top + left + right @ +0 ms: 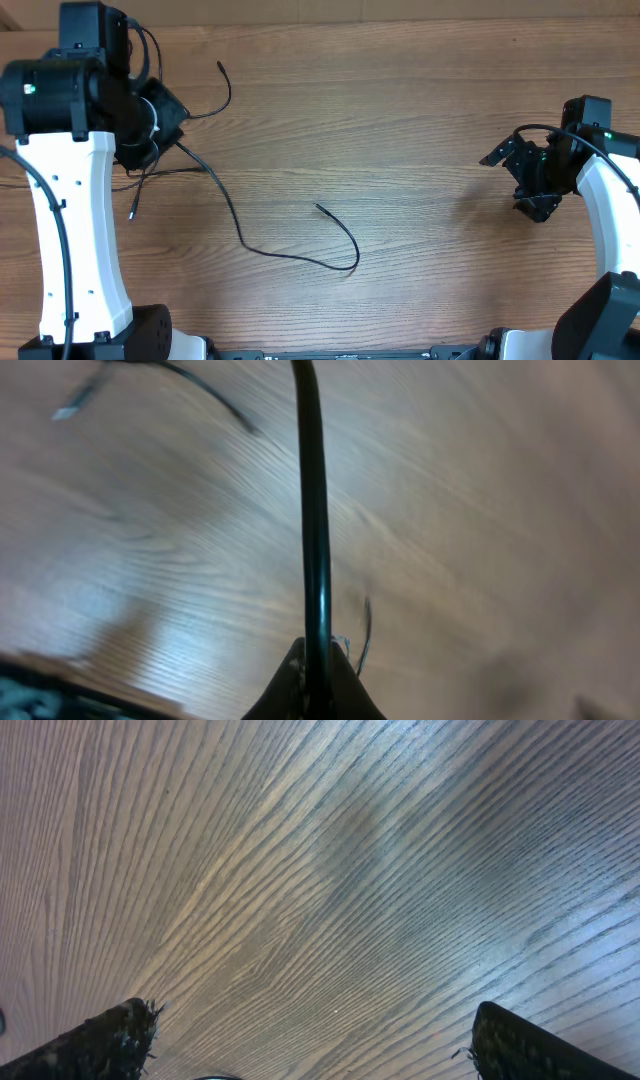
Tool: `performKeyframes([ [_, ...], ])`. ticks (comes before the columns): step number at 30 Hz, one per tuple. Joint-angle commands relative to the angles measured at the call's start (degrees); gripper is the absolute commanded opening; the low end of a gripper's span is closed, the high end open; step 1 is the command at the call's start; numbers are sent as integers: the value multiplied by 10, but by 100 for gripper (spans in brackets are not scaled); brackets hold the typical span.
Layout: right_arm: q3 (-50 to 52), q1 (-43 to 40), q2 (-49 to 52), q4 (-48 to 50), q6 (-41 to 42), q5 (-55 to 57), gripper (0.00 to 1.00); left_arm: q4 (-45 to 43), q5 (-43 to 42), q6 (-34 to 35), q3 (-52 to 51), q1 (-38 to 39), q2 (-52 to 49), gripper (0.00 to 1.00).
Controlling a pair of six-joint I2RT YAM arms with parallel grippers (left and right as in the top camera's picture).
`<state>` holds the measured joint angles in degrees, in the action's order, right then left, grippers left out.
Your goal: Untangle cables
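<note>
Left jaws are pinched tight on one cable, its long tail trailing right across the desk toward the middle; right jaws gape wide (well apart from it); left's nearer.

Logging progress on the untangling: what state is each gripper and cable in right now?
left gripper: shut on thin cable, which runs straight out from the fingers.
right gripper: open, holding nothing.
long cable: slack, lying in a loose curve on the table, far end free.
other cables: bunched at the left gripper, ends sticking out.
</note>
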<state>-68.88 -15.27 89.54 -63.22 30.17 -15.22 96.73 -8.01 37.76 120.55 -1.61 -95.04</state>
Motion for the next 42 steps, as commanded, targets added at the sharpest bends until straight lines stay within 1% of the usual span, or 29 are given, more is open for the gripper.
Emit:
performKeyframes([
  [1, -9, 1, 3, 1, -2, -3, 100, 1, -148, -218, -10, 6, 7, 4],
  [2, -9, 1, 3, 1, -2, -3, 100, 1, -189, -256, -10, 8, 7, 4],
  [4, -9, 1, 3, 1, -2, -3, 100, 1, -196, -265, -10, 9, 7, 4],
  [8, -9, 1, 3, 1, -2, -3, 100, 1, -177, -264, -10, 8, 7, 4],
  [13, -9, 1, 3, 1, -2, -3, 100, 1, -125, -264, -10, 8, 7, 4],
  [16, -9, 1, 3, 1, -2, -3, 100, -4, -133, -269, -10, 9, 7, 4],
  [20, -9, 1, 3, 1, -2, -3, 100, -23, -189, -342, -10, 9, 7, 4],
  [22, -9, 1, 3, 1, -2, -3, 100, -40, -205, -358, -11, 9, 7, 4],
  [23, -9, 1, 3, 1, -2, -3, 100, -47, -205, -352, -12, 9, 7, 4],
  [24, -9, 1, 3, 1, -2, -3, 100, -61, -201, -324, -14, 9, 4, 5],
  [26, -9, 1, 3, 1, -2, -3, 100, -79, -199, -300, -17, 9, -2, 4],
  [29, -9, 1, 3, 1, -2, -3, 100, -98, -200, -274, -22, 9, -15, 4],
  [32, -9, 1, 3, 1, -2, -3, 100, -125, -199, -268, -23, 9, -37, 4],
  [34, -9, 1, 3, 1, -2, -3, 100, -146, -199, -245, -23, 9, -50, 4],
  [36, -9, 1, 3, 1, -2, -3, 100, -178, -200, -186, -23, 9, -64, 4],
  [38, -9, 1, 3, 1, -2, -3, 100, -232, -206, -104, -23, 9, -79, 4],
  [40, -9, 1, 3, 1, -2, -3, 100, -313, -224, -39, -23, 9, -92, 4],
  [42, -9, 1, 3, 1, -2, -3, 100, -419, -269, 13, -23, 9, -107, 4],
])
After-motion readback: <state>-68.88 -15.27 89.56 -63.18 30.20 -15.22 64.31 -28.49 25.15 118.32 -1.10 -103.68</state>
